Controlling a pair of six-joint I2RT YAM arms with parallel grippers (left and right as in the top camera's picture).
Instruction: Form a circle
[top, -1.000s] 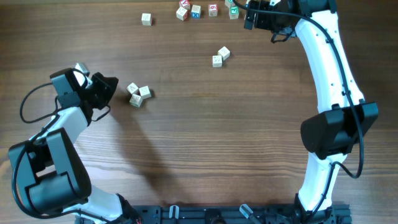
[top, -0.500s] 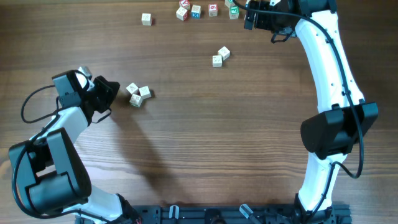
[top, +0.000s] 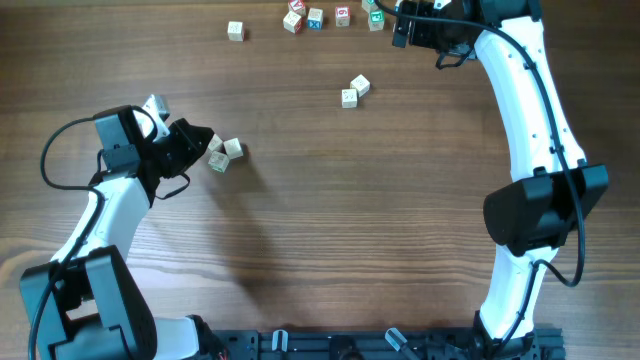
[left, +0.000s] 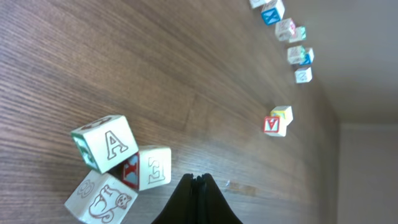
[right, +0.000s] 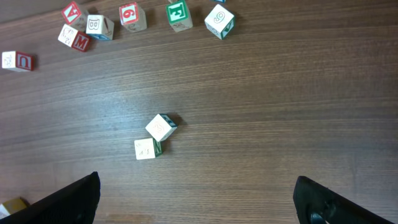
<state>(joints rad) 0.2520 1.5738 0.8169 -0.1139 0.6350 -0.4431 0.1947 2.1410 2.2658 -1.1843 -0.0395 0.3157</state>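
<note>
Sitting just beside three clustered cubes (top: 222, 153), left gripper (top: 203, 145) closed and empty, right gripper (right: 196, 200) wide open over tabletop (right: 261, 112), pair of cubes (right: 155, 138) below.

left end effector (left: 196, 182) closed | right end effector (right: 196, 190) spread wide

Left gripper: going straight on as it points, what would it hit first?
Perhaps it grazes the E block at the edge of the three-block group; otherwise the left gripper slips past onto bare table. Depth is unclear.
</note>
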